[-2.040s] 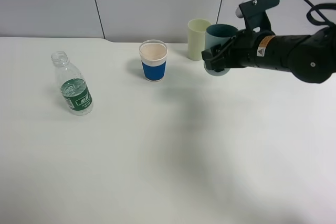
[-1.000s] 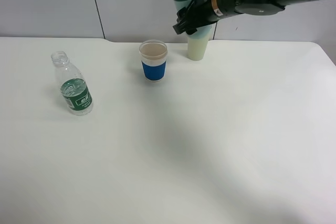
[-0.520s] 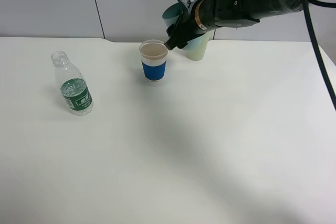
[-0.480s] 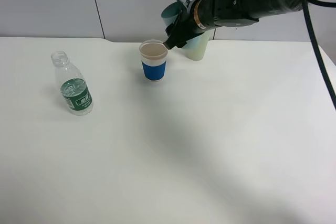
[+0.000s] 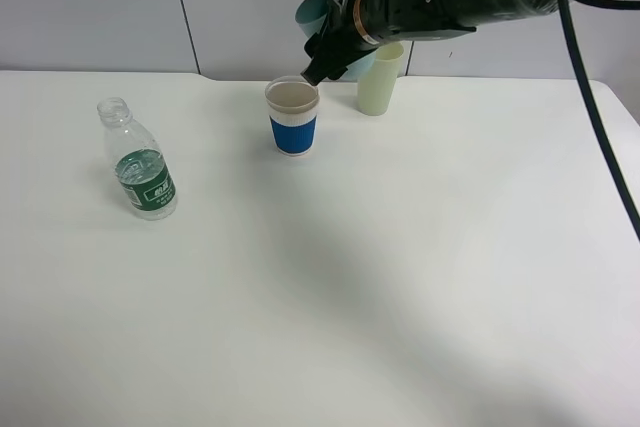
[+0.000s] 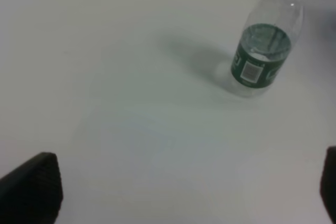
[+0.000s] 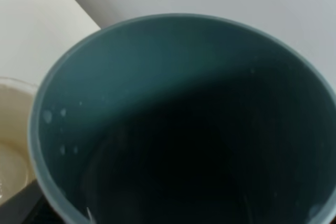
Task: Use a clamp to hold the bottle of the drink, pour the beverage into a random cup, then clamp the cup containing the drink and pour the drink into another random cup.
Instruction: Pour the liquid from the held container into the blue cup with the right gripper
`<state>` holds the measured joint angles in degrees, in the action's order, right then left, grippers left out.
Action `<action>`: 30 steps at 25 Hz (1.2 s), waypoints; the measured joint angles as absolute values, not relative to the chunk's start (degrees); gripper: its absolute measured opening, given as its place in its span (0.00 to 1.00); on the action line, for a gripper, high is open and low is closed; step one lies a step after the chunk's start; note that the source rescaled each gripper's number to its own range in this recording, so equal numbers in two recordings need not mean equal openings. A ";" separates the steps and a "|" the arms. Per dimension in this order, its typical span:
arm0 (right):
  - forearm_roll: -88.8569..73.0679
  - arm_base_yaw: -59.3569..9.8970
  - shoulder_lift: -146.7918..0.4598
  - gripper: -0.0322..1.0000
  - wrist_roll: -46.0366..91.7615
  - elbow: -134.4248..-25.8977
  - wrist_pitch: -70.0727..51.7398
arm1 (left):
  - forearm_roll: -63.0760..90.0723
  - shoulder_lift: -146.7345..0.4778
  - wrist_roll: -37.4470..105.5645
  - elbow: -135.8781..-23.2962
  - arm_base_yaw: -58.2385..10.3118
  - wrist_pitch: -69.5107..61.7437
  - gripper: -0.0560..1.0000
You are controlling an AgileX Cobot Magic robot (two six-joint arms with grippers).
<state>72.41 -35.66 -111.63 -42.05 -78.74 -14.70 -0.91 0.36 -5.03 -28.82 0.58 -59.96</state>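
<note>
My right gripper (image 5: 327, 49) is shut on the cup containing the drink (image 5: 310, 13), a teal tumbler held tilted in the air just above and behind the blue-sleeved white cup (image 5: 293, 117). The right wrist view looks into the teal tumbler (image 7: 184, 119), where drops cling to its dark inner wall. The white cup's rim (image 7: 10, 145) shows to the left of it. The bottle of the drink (image 5: 140, 162) stands capless at the left, some clear beverage in it. My left gripper (image 6: 178, 203) is open over bare table, apart from the bottle (image 6: 262, 56).
A pale yellow-green cup (image 5: 380, 77) stands just right of the blue-sleeved cup, under my right arm. The white table (image 5: 400, 267) runs wide toward the front and right. A grey wall stands close behind the cups.
My right arm lifted the teal tumbler off the table, carried it left past the yellow-green cup and tipped it over the blue-sleeved cup. The bottle and left gripper have not moved.
</note>
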 joint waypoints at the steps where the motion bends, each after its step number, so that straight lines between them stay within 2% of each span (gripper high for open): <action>1: 72.46 -35.66 -111.63 0.03 -41.86 -78.74 -14.78 | -0.91 0.36 -5.03 -28.82 0.58 -59.96 1.00; 17: 74.44 -35.66 -111.63 0.03 -25.88 -78.74 -16.04 | -0.91 0.36 -5.03 -28.82 0.58 -59.96 1.00; 30: 77.35 -35.66 -111.63 0.03 -18.88 -78.74 -17.87 | -0.91 0.36 -5.03 -28.82 0.58 -59.96 1.00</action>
<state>77.35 -35.66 -111.63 -18.88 -78.74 -17.87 -0.91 0.36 -5.03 -28.82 0.58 -59.96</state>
